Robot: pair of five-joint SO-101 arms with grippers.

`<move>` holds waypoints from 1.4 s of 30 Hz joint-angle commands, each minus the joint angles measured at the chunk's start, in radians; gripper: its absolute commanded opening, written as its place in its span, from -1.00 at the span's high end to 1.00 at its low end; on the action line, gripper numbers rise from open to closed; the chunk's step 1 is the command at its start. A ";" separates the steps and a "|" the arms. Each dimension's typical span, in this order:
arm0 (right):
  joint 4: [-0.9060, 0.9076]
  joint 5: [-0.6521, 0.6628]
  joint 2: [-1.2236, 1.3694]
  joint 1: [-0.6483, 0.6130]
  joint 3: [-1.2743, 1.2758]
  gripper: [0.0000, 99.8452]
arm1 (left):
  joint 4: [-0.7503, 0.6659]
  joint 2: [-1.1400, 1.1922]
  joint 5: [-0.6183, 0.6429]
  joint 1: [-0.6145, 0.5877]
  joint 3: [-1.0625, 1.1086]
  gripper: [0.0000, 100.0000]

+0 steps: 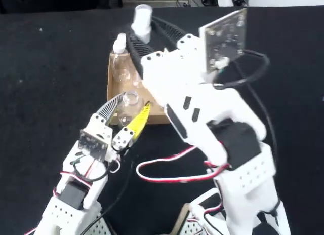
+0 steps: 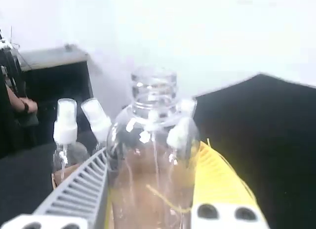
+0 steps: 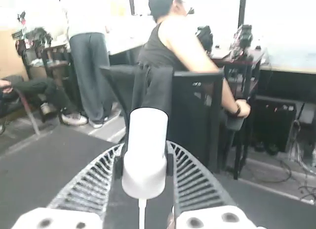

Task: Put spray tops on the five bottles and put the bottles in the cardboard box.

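In the high view, the left gripper [image 1: 133, 104] at lower left is clamped around an open bottle [image 1: 130, 99] at the near edge of the cardboard box [image 1: 109, 80]. At upper centre the right gripper [image 1: 143, 30] pinches one spray top [image 1: 142, 16]. One capped bottle [image 1: 119, 44] stands at the box's far corner.

In the left wrist view, the open bottle [image 2: 154, 88] stands upright at centre. Two capped bottles [image 2: 65, 121] stand at left; any others are too blurred to count.

In the right wrist view, the spray top [image 3: 144, 140] sits at centre, tube down. The tube should probably be centred over the bare neck and lowered straight while the bottle is held steady.
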 commanded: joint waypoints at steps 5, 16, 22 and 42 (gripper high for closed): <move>-0.029 -0.005 -0.018 -0.029 0.012 0.98 | -0.038 -0.009 0.006 0.007 0.025 0.94; 0.002 -0.006 -0.125 -0.029 -0.019 0.98 | 0.015 -0.009 0.140 0.007 0.025 0.94; -0.003 -0.005 -0.140 -0.048 0.001 0.98 | 0.017 -0.009 0.140 0.007 0.025 0.94; -0.032 0.003 -0.142 -0.095 0.133 0.98 | 0.018 -0.009 0.140 0.007 0.025 0.94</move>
